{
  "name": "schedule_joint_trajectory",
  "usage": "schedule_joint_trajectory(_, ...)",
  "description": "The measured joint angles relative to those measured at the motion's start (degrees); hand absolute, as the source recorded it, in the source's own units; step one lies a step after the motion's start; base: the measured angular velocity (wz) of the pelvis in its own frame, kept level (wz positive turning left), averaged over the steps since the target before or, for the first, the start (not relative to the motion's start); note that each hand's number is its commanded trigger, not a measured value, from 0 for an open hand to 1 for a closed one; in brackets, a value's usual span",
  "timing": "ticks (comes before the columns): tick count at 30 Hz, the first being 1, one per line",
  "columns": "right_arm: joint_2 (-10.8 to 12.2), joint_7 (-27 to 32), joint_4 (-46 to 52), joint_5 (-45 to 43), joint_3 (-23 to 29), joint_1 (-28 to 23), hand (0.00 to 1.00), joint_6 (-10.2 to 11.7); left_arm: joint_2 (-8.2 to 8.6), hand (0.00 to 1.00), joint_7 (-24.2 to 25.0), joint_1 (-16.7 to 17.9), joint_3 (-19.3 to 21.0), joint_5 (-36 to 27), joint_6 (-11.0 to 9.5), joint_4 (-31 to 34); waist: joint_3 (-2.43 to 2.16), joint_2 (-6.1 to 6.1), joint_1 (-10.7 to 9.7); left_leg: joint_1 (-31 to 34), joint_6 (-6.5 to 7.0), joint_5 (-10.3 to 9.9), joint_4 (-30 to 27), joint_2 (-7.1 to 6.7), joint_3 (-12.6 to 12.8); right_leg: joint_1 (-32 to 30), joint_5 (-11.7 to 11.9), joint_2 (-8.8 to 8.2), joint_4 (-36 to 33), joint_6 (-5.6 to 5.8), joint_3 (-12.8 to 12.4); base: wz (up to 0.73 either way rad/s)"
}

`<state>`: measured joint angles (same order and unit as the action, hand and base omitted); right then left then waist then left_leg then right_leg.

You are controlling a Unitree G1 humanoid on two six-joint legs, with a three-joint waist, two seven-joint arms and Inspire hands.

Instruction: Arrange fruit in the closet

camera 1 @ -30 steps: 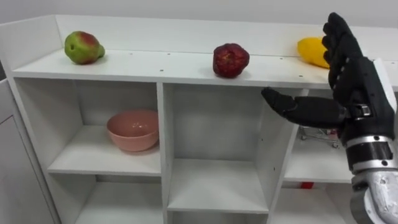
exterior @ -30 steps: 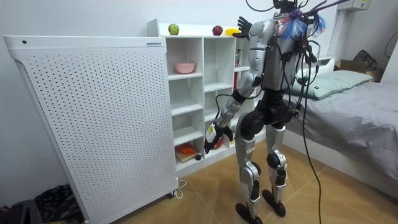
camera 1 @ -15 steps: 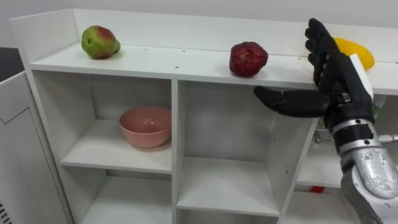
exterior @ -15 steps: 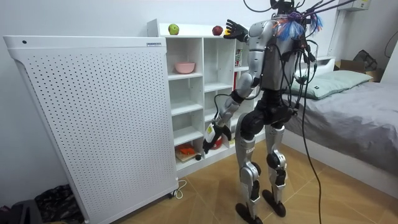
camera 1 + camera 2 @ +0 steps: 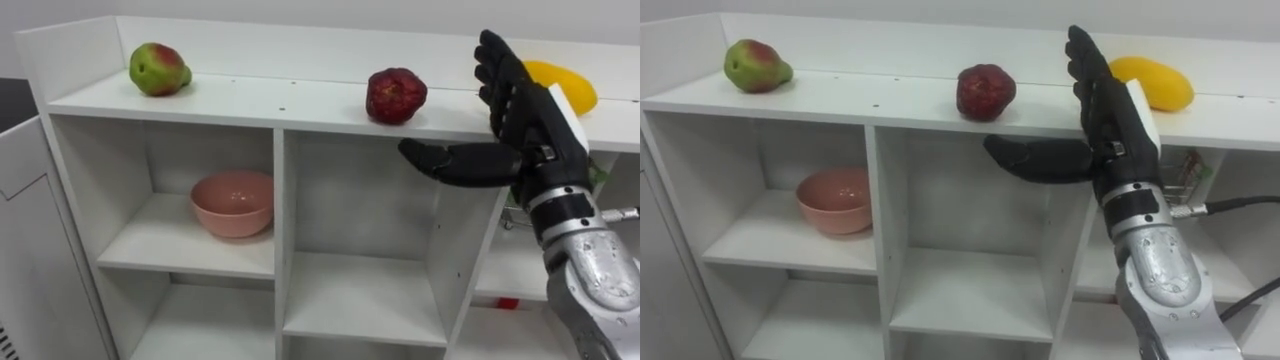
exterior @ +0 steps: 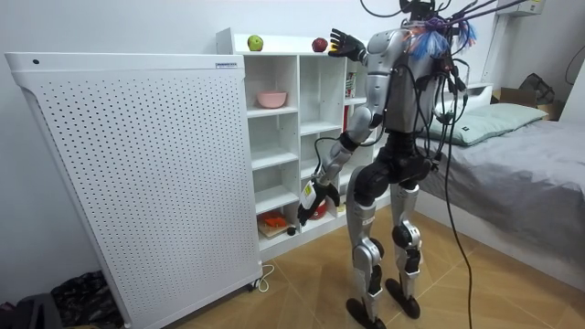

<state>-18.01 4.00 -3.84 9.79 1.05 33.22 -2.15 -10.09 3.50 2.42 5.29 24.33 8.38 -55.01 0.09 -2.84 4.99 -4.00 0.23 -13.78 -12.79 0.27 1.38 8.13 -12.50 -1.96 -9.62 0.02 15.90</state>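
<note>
Fruit count on top of the closet (image 5: 275,180): three. One green-and-red fruit (image 5: 158,69) is lying at the left end, one dark red fruit (image 5: 395,96) mid-shelf and one yellow fruit (image 5: 562,86) toward the right, all well apart. The right hand (image 5: 520,115) is hovering upright between the red and yellow fruit — fingers straight, thumb spread, holding nothing. One pink bowl (image 5: 232,203) is sitting in the upper left compartment — contents hidden. The left hand (image 6: 312,197) is hanging by the lower shelves; it is open.
</note>
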Motion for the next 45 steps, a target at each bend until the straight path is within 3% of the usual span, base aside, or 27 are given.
schedule_joint_trajectory(17,-0.2,-1.7,-2.2,0.1,-4.4,3.7,0.0,-0.5,-0.24,0.0,3.6,-0.4,-1.9,0.0,0.0,0.0,0.0,0.08,0.2,0.5,-0.05,0.3,-0.2,-0.01,0.1,-0.5,0.0,-0.05,-0.1,-0.05,0.0,0.0)
schedule_joint_trajectory(32,-0.4,-4.2,-3.4,0.0,-4.8,4.8,0.0,-0.5,-0.25,0.0,6.0,-1.9,-2.1,0.0,-0.2,-0.2,0.09,-0.34,1.8,0.2,-0.05,0.3,0.0,-0.03,0.0,-0.2,0.0,-0.02,0.0,-0.05,-0.1,0.0)
schedule_joint_trajectory(33,-0.4,-4.3,-3.9,0.0,-4.8,5.1,0.58,-0.5,-0.25,0.0,6.1,-2.0,-2.1,0.0,-0.2,-0.2,0.08,-0.39,1.8,0.2,-0.05,0.3,0.0,-0.04,0.0,-0.2,0.0,-0.03,0.0,-0.05,-0.1,0.0)
schedule_joint_trajectory(35,-0.4,-4.3,-4.4,0.1,-4.9,5.5,1.0,-0.5,-0.25,0.0,6.1,-2.1,-2.1,0.0,-0.2,-0.3,0.08,-0.43,1.8,0.1,-0.05,0.3,0.0,-0.03,0.0,-0.2,0.0,-0.03,0.0,-0.05,-0.1,0.0)
schedule_joint_trajectory(45,-1.3,-5.5,-6.8,1.7,-4.9,7.8,1.0,-1.3,-0.27,0.0,6.0,-3.0,-2.1,-0.1,1.2,-1.6,0.1,-0.81,1.7,0.4,-0.05,0.3,-0.4,-0.04,-0.2,-0.2,0.1,-0.03,-0.1,-0.11,0.0,0.0)
